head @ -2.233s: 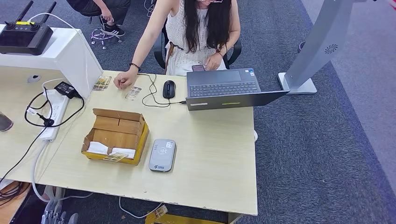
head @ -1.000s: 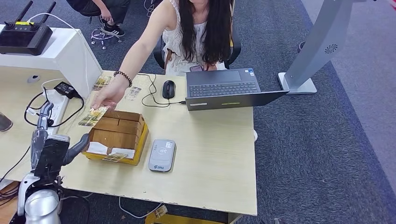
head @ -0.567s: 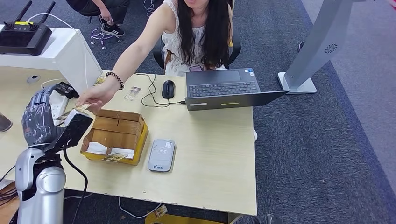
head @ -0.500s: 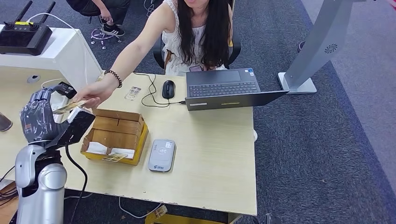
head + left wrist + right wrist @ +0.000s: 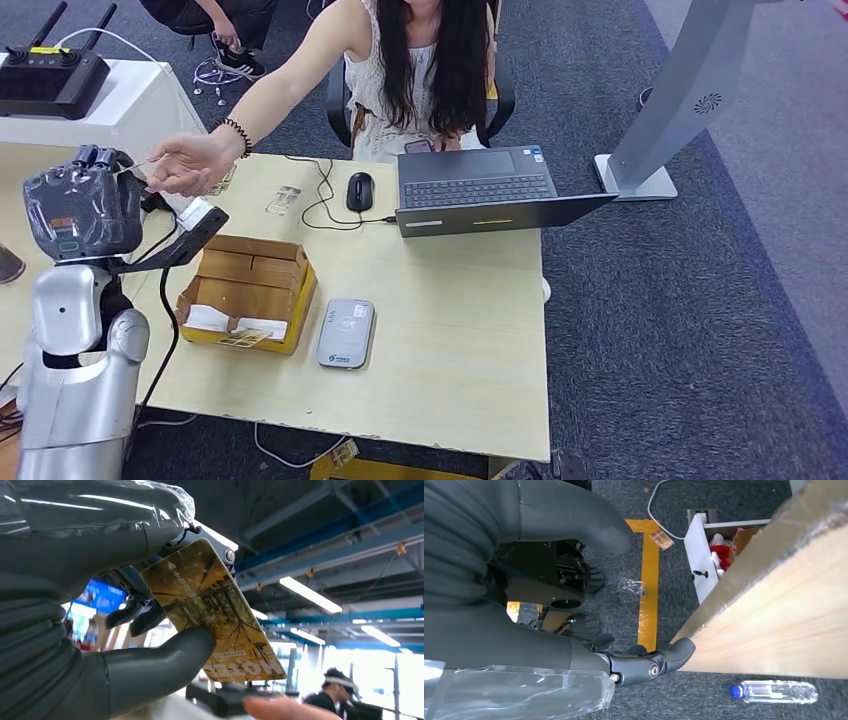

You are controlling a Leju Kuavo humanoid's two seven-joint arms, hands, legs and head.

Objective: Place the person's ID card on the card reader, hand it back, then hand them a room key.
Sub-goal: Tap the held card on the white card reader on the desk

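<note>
Handover stage, basically. The left hand (image 5: 85, 212) was raised at the far left of the desk (image 5: 450, 340), and in the left wrist view its thumb (image 5: 165, 655) and fingers were clamped on the ID card (image 5: 212, 612), a brownish card with a tree picture and some print I couldn't read. The person's hand (image 5: 180, 165) was reaching across from the far side, right up against the robot's hand. I couldn't tell from the head view whether they had fully let go.

So my read: the card was just being collected, and pretty much everything was left to do. It hadn't been laid on the card reader (image 5: 347, 333), which sat near the front middle of the desk with nothing on top of it. After that comes handing the card back, then the room key.

The right hand (image 5: 644, 667) hung low beside the desk edge, above the carpet. Its fingers looked loosely curled with nothing in them, though I couldn't tell for sure how closed it was.

Containers: one open cardboard box (image 5: 250, 290) just left of the reader, flaps up. Inside, along its near edge, lay white cards (image 5: 215, 316) and one patterned card (image 5: 247, 337). I'd guess those are the room keys, but that's a guess.

Far side had a laptop (image 5: 490, 195) and a mouse (image 5: 361, 190).
</note>
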